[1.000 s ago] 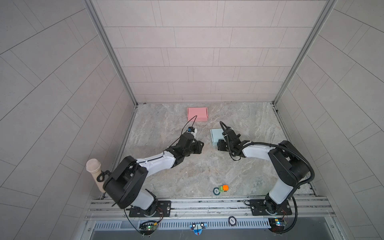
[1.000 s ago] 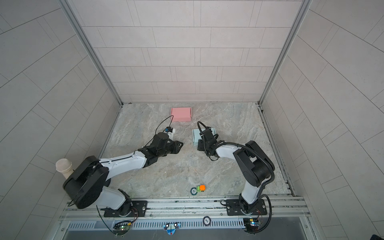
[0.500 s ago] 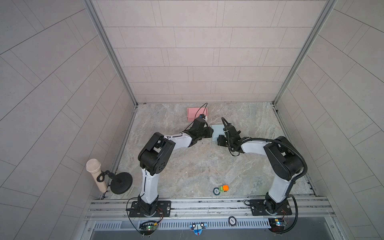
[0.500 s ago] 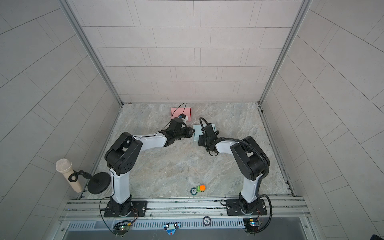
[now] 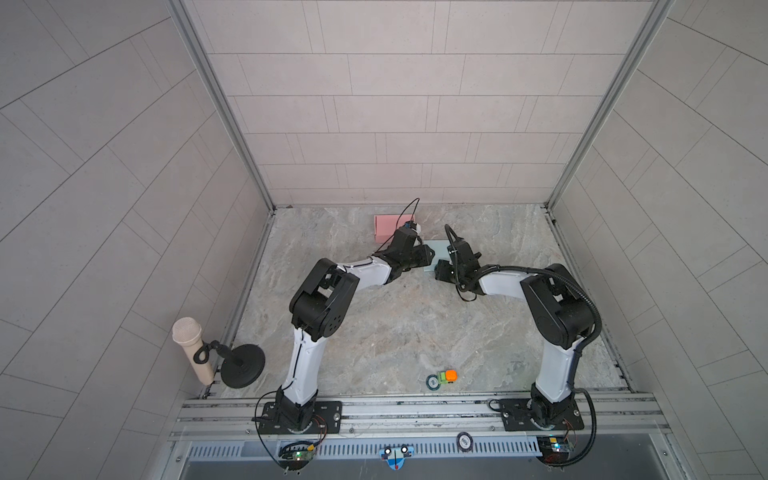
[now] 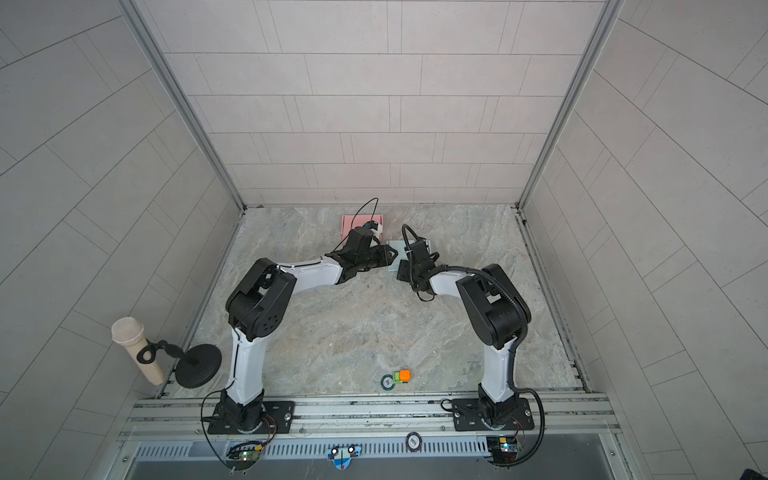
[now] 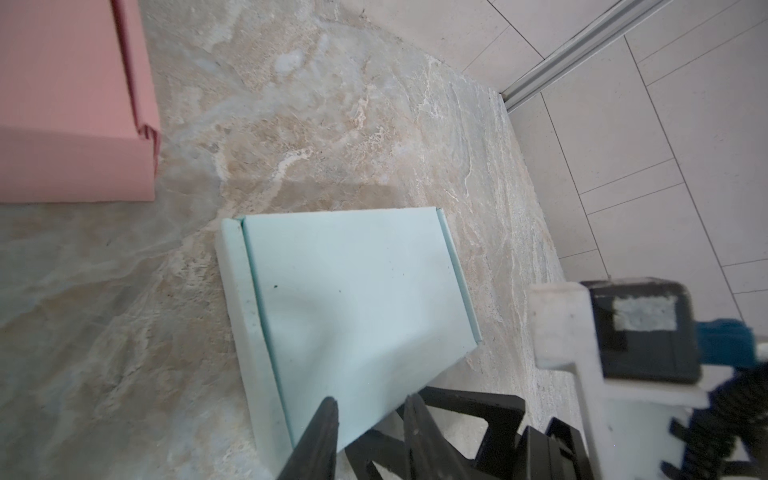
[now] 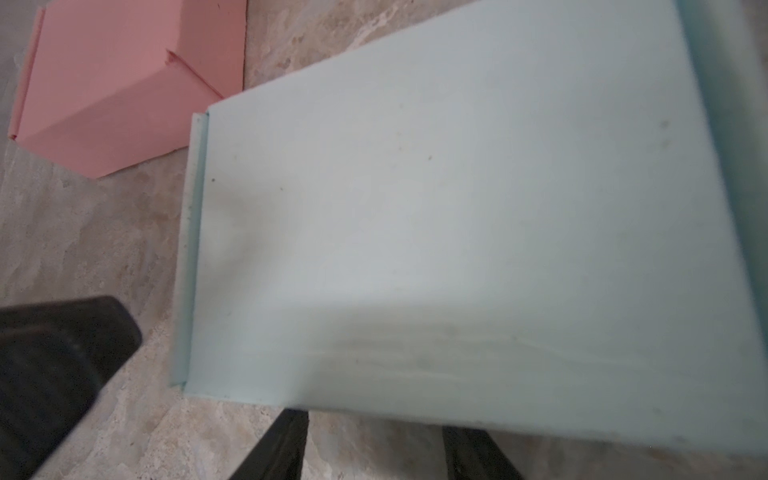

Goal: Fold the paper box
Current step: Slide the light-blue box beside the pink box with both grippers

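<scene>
Mint-green card makes up the flat, rectangular paper box [image 7: 357, 286], which is seen lying toward the back of the marble-patterned table top [image 7: 311, 124], between the two grippers. Its near corner is overlapped by the left gripper [image 7: 370, 403], whose black fingers [image 7: 324, 419] are held narrowly apart above the panel; the box's surface is visible in the gap and nothing is clamped. The near edge is met by the right gripper [image 8: 374, 432], whose fingers [image 8: 282, 440] are spread well apart. Their tips are covered by the box's blurred, raised edge, so a hold cannot be told. In both top views only slivers of the box [image 5: 438, 248] [image 6: 395, 247] are exposed between the left gripper [image 5: 430, 252] [image 6: 388, 252] and the right gripper [image 5: 441, 271] [image 6: 402, 270]. The whole panel, with a narrow folded flap along each short side, is shown only by the wrist views. The right arm's white camera mount [image 7: 582, 332] is revealed just beyond the box in the left wrist view alone. A salmon-pink folded paper box [image 7: 62, 104] [image 5: 384, 226] is seen nearby, apart from the green one and closer to the back wall. A beige microphone on a round black stand [image 5: 189, 349] at the left edge and a small orange-and-green object [image 5: 448, 376] near the front rail are caught only from above.
</scene>
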You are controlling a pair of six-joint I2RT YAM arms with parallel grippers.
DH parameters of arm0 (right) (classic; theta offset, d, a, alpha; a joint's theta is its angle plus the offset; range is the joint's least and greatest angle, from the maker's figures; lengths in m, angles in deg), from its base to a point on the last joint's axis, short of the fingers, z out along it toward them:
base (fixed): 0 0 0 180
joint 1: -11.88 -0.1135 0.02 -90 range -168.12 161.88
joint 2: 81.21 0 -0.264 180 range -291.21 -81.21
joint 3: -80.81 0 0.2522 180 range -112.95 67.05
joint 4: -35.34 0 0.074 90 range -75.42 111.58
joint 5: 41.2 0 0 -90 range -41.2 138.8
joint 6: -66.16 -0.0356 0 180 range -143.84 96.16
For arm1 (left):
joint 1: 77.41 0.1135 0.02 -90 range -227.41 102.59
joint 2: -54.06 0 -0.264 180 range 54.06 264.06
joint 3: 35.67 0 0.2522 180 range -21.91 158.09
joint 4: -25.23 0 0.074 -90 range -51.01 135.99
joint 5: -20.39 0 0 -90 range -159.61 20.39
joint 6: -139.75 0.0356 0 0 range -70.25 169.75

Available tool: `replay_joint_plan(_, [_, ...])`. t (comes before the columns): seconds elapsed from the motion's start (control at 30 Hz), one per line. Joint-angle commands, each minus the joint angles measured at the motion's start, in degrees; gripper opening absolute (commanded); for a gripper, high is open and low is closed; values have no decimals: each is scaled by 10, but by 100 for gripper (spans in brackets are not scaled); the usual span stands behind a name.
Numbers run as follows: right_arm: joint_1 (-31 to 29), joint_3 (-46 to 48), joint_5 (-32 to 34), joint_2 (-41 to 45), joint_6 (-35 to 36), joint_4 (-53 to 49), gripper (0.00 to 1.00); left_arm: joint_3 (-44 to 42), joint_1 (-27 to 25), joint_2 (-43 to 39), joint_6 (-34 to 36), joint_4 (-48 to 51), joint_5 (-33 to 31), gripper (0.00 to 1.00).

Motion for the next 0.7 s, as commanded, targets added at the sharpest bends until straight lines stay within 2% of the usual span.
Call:
replay_joint_plan(0.0, [2,-8,0,-15,3,-27,55,-5,22,11,-16,-14,-11,35])
replay_joint_plan(0.17, [10,-13,-2,-23,4,-28,55,2,25,16,4,0,-8,39])
replay_joint_plan(0.3, [12,-25,-1,-30,9,-39,54,-23,30,-2,5,-49,2,47])
replay_joint_plan(0.37, [13,-32,-1,-34,13,-46,54,-20,37,3,-2,-62,30,50])
replay_joint_plan(0.47, [13,-34,0,-36,17,-50,54,-3,62,19,-12,-66,61,51])
replay_joint_plan(0.67, [13,-37,1,-40,13,-50,54,32,62,60,-30,-68,71,51])
